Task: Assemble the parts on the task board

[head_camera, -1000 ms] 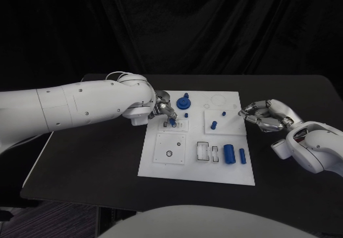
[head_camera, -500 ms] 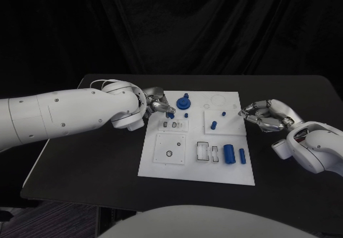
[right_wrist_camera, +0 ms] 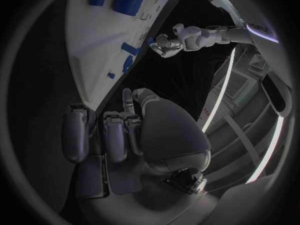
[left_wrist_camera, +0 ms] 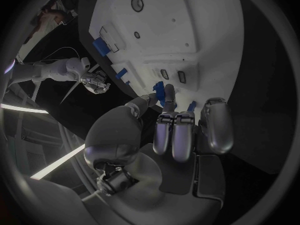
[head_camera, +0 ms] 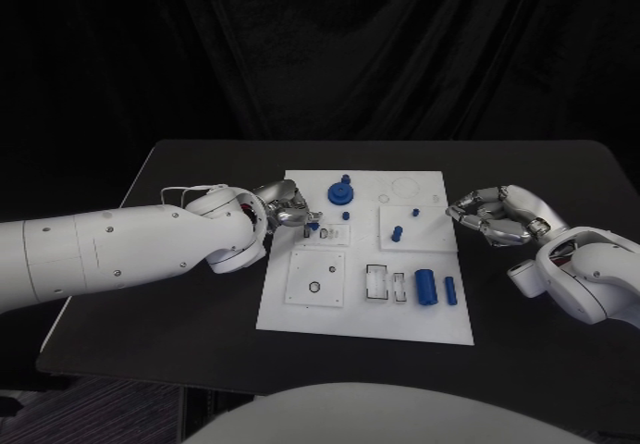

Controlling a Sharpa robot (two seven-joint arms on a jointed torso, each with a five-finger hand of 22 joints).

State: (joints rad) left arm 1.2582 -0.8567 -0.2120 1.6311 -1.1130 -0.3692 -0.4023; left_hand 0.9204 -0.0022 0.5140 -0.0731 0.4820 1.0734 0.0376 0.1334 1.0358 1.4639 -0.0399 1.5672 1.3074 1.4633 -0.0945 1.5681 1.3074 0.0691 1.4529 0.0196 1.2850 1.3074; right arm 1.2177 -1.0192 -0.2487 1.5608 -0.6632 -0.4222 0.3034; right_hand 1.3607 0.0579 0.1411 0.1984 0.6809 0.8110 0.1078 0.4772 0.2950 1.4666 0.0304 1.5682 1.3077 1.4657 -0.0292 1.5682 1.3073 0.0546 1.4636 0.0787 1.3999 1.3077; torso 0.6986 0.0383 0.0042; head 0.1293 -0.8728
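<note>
A: Head view, item one: left hand (head_camera: 283,214) at the task board (head_camera: 367,314) near its left edge, pinching a small blue part (head_camera: 313,225). Right hand (head_camera: 497,215) curled, empty, off the board's right edge.

B: Left wrist view: the fingers (left_wrist_camera: 177,135) hold that blue part (left_wrist_camera: 160,93) just above the board's small slots.

A: Step, judged: seating it. Next needs alignment, then pressing down.
</note>
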